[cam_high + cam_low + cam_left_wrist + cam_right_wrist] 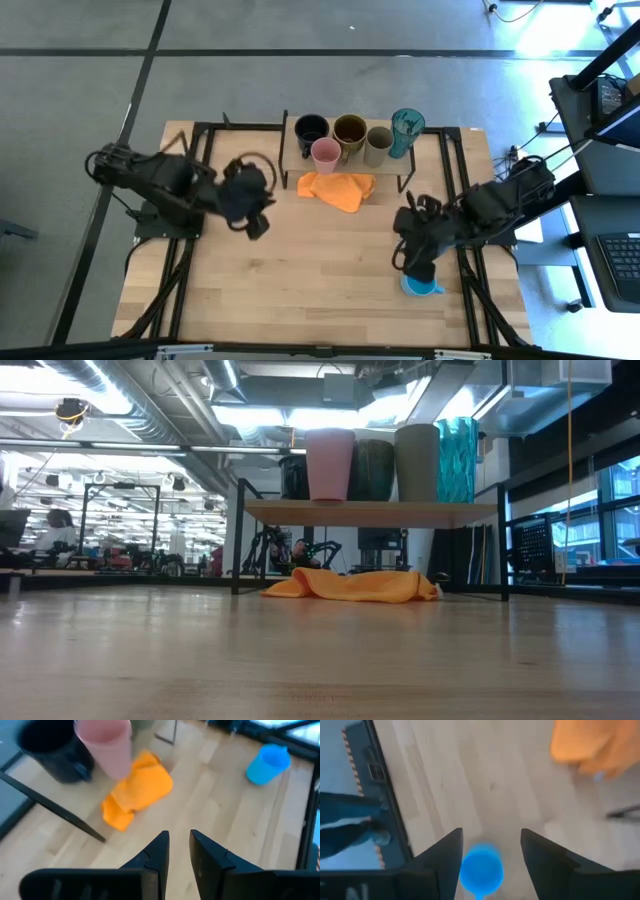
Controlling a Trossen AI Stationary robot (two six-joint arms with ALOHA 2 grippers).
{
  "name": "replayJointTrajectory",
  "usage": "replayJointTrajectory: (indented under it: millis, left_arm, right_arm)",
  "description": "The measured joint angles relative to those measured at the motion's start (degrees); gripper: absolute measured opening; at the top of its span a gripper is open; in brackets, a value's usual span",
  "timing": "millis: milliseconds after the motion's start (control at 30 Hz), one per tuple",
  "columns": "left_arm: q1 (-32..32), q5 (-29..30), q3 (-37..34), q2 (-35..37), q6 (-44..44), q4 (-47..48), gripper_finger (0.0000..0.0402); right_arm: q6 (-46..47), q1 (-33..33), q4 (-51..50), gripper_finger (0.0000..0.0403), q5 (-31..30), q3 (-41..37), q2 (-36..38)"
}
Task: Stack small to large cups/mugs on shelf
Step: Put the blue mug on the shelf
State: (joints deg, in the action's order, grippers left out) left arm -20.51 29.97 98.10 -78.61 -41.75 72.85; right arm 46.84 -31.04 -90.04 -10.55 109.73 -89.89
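On the shelf [392, 170] at the table's far side stand a black mug [311, 128], a pink cup [326, 153], a mustard-brown mug [350, 130], an olive-grey cup [378, 145] and a teal tumbler [407, 130]. A light blue mug [422, 286] stands on the table near the right front. My right gripper [492, 850] hangs open above it, its fingers half apart, high above the mug [481, 869] and clear of it. My left gripper [179, 855] hovers left of centre, open by a narrow gap with nothing in it, pointing down toward the bare wood mid-table.
An orange cloth [338, 190] lies crumpled on the table under the shelf's front edge, between its black legs [238, 535]. Black frame rails [185, 270] run along the table's left and right sides. Bare wood lies between the two arms.
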Motion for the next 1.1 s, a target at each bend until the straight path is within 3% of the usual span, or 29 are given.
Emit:
replayJointTrajectory:
  millis: [267,600,767,967,1100]
  left_arm:
    - [-5.05,-6.05,-16.62,-0.11,-4.44,-15.65,0.007]
    - [-4.65,-17.64,-37.29,-0.11,-6.47,-54.38,0.007]
    - [-1.48,-21.0,-40.75,-0.11,-9.04,-60.86,0.0069]
    - [1.12,-24.84,-40.78,-0.11,-5.98,-65.88,0.0069]
    - [2.53,-26.34,-40.78,-0.11,-5.52,-65.66,0.0069]
  right_arm:
    - [11.7,-3.53,0.07,0.02,4.45,-7.42,0.4]
    - [27.86,-5.85,0.04,0.0199,7.9,-19.78,1.03]
    - [36.91,-7.49,0.07,0.0199,10.91,-28.19,3.65]
    - [46.5,-12.2,0.53,0.0199,13.2,-35.9,9.43]
    - [53.13,-15.09,9.36,0.0199,11.31,-40.22,13.13]
